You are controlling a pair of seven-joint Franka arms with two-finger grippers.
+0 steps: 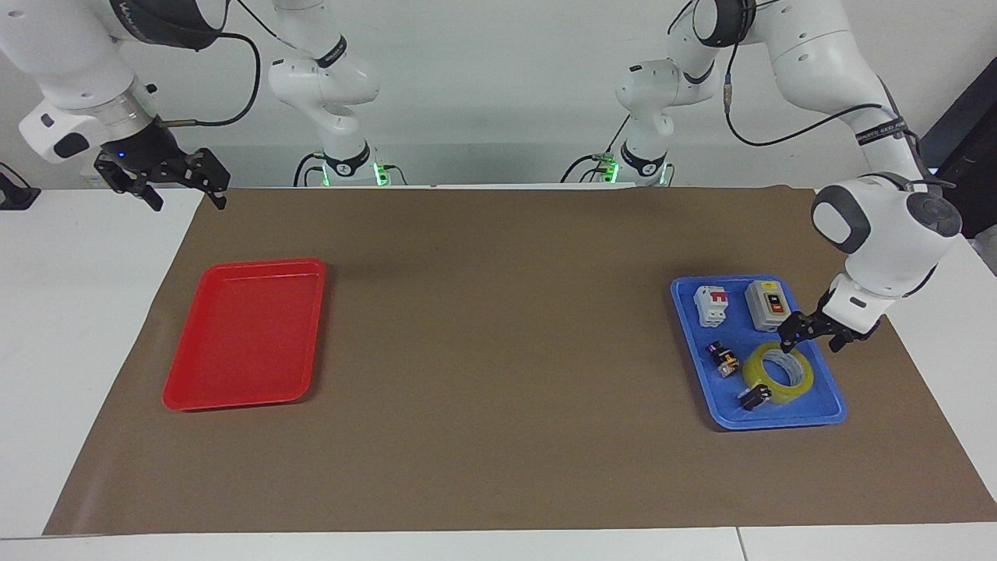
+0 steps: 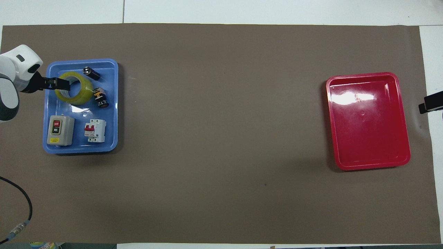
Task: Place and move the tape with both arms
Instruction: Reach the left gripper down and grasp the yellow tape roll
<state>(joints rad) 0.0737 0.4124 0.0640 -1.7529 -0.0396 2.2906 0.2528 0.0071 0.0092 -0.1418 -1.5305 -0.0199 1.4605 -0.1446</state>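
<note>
I see a red tray [image 1: 243,336], a blue tray [image 1: 827,396] holding a grey switch box [image 1: 768,305], a breaker [image 1: 710,304] and 2 small connectors [image 1: 723,359].

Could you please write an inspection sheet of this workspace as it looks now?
Surface: brown mat on a white table.
Job's things: tape lying flat in the blue tray, at its end farther from the robots.
Clutter: grey switch box, circuit breaker and two small black connectors in the blue tray; red tray toward the right arm's end.
Grippers: left gripper open, over the tape's edge; right gripper open, waiting at the mat's corner.
Cables: black cables on both arms.
Surroundings: pale wall.
</note>
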